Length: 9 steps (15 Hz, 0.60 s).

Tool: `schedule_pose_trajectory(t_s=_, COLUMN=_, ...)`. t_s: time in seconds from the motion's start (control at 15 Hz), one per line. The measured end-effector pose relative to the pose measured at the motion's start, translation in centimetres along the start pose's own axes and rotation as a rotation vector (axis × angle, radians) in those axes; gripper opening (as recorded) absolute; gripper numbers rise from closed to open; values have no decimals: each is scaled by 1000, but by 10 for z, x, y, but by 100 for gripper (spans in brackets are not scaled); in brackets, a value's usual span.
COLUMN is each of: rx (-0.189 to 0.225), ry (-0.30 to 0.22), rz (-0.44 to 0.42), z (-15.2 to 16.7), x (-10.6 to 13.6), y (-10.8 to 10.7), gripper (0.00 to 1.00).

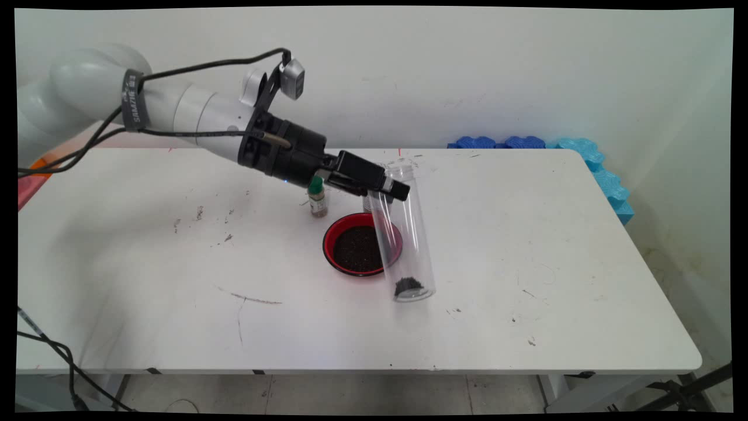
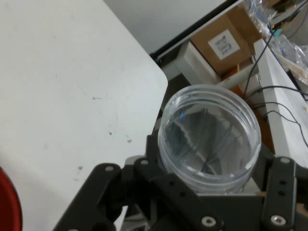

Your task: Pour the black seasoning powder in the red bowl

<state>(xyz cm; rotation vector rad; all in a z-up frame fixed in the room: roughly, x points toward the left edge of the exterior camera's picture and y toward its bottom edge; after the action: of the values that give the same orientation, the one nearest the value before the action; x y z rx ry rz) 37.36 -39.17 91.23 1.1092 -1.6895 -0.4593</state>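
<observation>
My gripper [image 1: 390, 187] is shut on a tall clear plastic jar [image 1: 409, 245], gripping it near its open mouth. The jar hangs tilted, mouth up towards the wall, and its base is low over the table just right of a red bowl [image 1: 356, 248]. A small clump of dark grains lies in the jar's bottom [image 1: 408, 286]. The bowl holds the same dark grains. In the hand view the jar's open rim [image 2: 209, 130] sits between my gripper's [image 2: 209, 175] black links, and a sliver of the red bowl [image 2: 7, 202] shows at the lower left.
A small bottle with a green cap [image 1: 317, 199] stands just behind the bowl, under my wrist. Blue foam pieces [image 1: 584, 155] line the table's [image 1: 526, 234] far right corner. Beyond the table edge, the hand view shows a cardboard box [image 2: 226, 41] and cables.
</observation>
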Motion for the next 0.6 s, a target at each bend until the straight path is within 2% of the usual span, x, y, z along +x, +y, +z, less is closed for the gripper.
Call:
schedule_pose_trajectory(t_s=0.33, rx=24, ry=13, rz=149, z=4, x=12, y=15, gripper=0)
schedule_pose_trajectory(t_s=0.6, rx=51, ry=-9, rz=351, z=7, x=17, y=25, gripper=0)
